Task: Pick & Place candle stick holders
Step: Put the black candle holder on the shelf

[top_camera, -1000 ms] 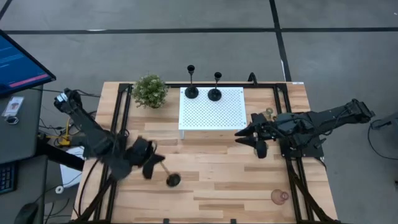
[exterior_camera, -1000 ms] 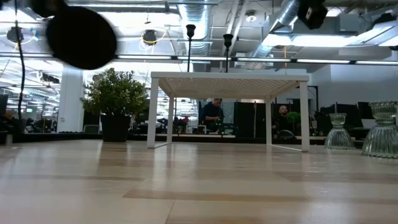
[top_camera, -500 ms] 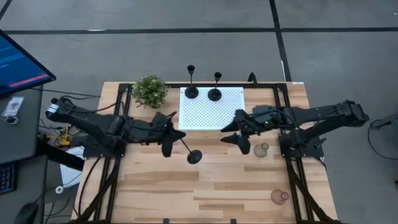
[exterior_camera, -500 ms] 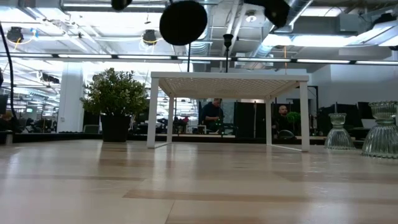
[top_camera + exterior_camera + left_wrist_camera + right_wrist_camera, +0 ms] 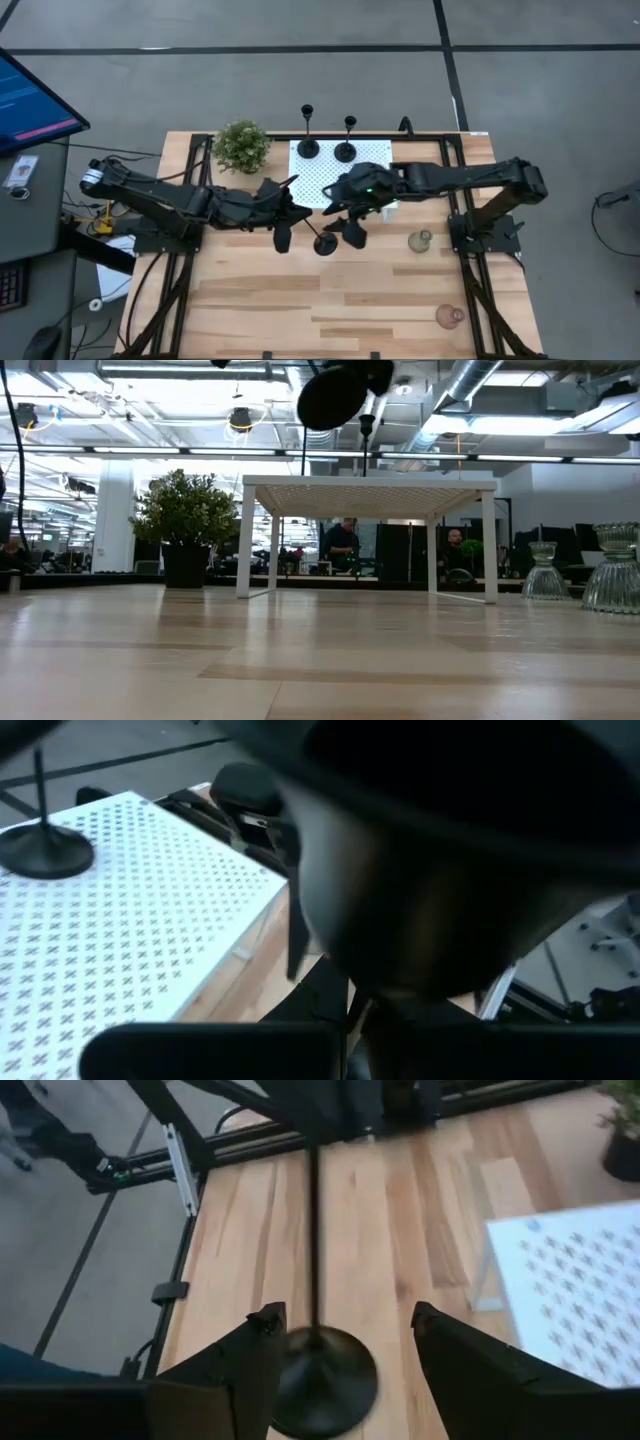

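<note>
My left gripper [image 5: 289, 212] is shut on a black thin-stemmed candle stick holder [image 5: 310, 228], held above the table just in front of the white perforated platform [image 5: 380, 165]. Its round base [image 5: 325, 243] shows high up in the low view [image 5: 332, 398]. My right gripper [image 5: 345, 1330] is open, with one finger on either side of that base [image 5: 322, 1372]; it also shows in the high view [image 5: 341, 224]. Two more black holders [image 5: 308, 148] [image 5: 345, 150] stand on the platform's far edge. A pale green glass holder [image 5: 420, 240] and a pink one [image 5: 449, 316] stand on the table. My left gripper pinches the holder's thin stem near its top end [image 5: 297, 216] between its two fingers, coming roughly level from the table's left. The holder is lifted clear and lies tilted over, its base pointing toward the table's right and near edge. Whether my right gripper touches the base, I cannot tell.
A small bushy green plant [image 5: 241, 146] stands left of the platform. Black frame rails [image 5: 195, 180] run along both table sides. Bare wood lies across the near half of the table [image 5: 330, 300]. People sit in the room behind [image 5: 343, 545].
My left gripper has carried the holder from the near left toward the table's right and far side, up to the platform's front, its base swinging round ahead of it. My right gripper has gone toward the table's left, and its fingers now flank the base.
</note>
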You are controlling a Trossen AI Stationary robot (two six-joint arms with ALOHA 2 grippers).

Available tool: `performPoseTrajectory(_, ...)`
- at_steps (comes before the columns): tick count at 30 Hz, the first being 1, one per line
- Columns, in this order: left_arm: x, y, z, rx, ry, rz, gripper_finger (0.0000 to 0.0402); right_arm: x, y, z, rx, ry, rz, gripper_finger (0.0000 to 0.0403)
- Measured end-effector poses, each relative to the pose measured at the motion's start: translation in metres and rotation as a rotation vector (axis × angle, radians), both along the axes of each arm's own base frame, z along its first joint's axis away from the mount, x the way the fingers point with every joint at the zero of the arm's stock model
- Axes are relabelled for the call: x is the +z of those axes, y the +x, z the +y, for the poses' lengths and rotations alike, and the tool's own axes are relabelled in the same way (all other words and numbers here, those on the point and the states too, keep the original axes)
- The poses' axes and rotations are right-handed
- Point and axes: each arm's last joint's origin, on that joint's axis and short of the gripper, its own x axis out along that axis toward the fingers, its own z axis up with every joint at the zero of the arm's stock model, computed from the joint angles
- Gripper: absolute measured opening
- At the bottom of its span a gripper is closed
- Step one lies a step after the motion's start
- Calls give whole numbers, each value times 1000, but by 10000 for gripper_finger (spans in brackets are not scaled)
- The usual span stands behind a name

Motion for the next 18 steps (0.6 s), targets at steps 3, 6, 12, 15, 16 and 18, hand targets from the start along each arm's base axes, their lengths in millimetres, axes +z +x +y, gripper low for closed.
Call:
performPoseTrajectory(3, 0, 0, 0, 13, 6, -4, 10, 1, 11, 5, 48, -13, -7, 208)
performPoseTrajectory(6, 2, 1, 0, 27, 14, -21, 10, 2, 18, 6, 70, -29, -7, 207)
performPoseTrajectory(12, 3, 1, 0, 28, 9, -39, 10, 5, 25, 5, 74, -38, -29, 207)
performPoseTrajectory(15, 5, 1, 0, 30, 5, -50, 10, 7, 25, 6, 82, -50, -39, 207)
performPoseTrajectory(16, 5, 1, 0, 30, 4, -53, 10, 6, 25, 5, 82, -55, -38, 207)
performPoseTrajectory(18, 5, 1, 0, 30, 2, -60, 10, 6, 25, 6, 82, -55, -37, 205)
